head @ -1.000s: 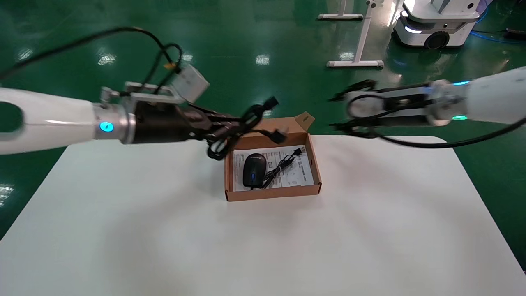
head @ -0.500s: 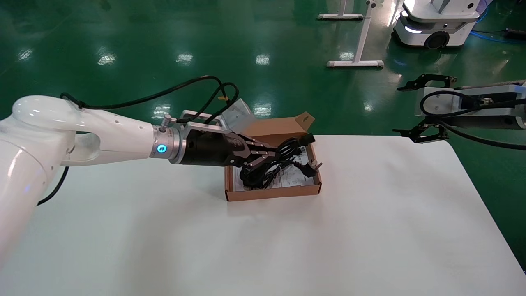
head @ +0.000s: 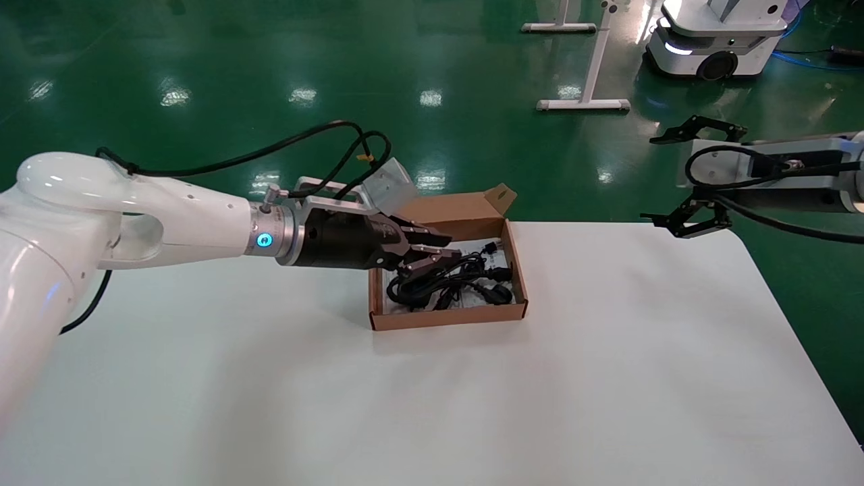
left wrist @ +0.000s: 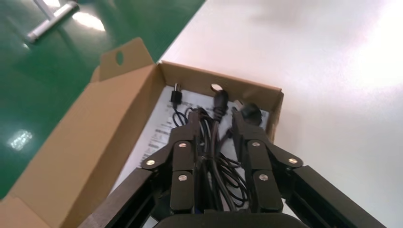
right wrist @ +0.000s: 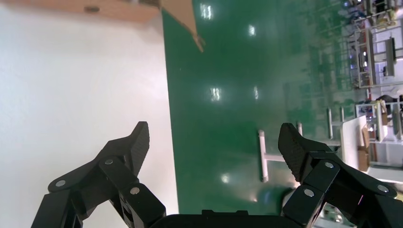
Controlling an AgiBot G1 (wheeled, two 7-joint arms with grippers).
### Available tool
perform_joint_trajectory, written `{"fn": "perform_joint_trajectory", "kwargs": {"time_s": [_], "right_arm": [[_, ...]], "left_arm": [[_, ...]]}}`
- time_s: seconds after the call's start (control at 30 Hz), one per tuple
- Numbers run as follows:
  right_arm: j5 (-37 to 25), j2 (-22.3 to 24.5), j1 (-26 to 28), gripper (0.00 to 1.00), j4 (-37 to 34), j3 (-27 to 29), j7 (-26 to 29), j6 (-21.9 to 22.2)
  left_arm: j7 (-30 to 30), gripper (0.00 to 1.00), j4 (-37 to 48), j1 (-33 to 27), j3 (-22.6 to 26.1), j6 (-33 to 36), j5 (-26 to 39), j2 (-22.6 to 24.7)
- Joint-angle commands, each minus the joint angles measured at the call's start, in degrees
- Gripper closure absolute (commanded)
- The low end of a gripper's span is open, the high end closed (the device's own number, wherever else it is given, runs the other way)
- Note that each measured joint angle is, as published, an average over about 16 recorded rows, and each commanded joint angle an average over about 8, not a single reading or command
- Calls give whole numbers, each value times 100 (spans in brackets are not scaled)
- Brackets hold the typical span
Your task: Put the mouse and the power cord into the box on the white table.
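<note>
The brown box (head: 447, 317) stands open on the white table (head: 472, 405), a printed sheet on its bottom. The black power cord (head: 466, 283) lies coiled inside it, its plug (head: 501, 293) by the front right corner. My left gripper (head: 452, 248) reaches into the box from the left. In the left wrist view it (left wrist: 216, 118) is open, straddling the cord (left wrist: 209, 142), one finger (left wrist: 247, 142) standing off from it. The mouse is hidden under cord and gripper. My right gripper (head: 648, 179) hangs open and empty above the table's far right corner.
The box's lid flap (head: 466, 206) stands up at its far side. Beyond the table is green floor with white stand legs (head: 584, 104) and another robot's base (head: 715, 40). The table edge (right wrist: 164, 95) runs under my right gripper (right wrist: 214, 130).
The left arm swung the cord over the box and down into it. The cord now rests lower on the box bottom and the fingers have loosened. The right arm withdrew to the right.
</note>
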Motion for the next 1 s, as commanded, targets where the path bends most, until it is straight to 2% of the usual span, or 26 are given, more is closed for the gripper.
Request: {"fn": "perform_joint_trajectory", "kwargs": {"time_s": [0.03,1.0], "right_arm": [[63,23,-54,0,72,27,65,-24],[2370,906,-2051,0,2784,1026,2520,-946]], "left_arm": [[-17,0,-72,38,-14,17,-54,-46],[-914,0,-3574,1851,-631,845,-2333,-2141]]}}
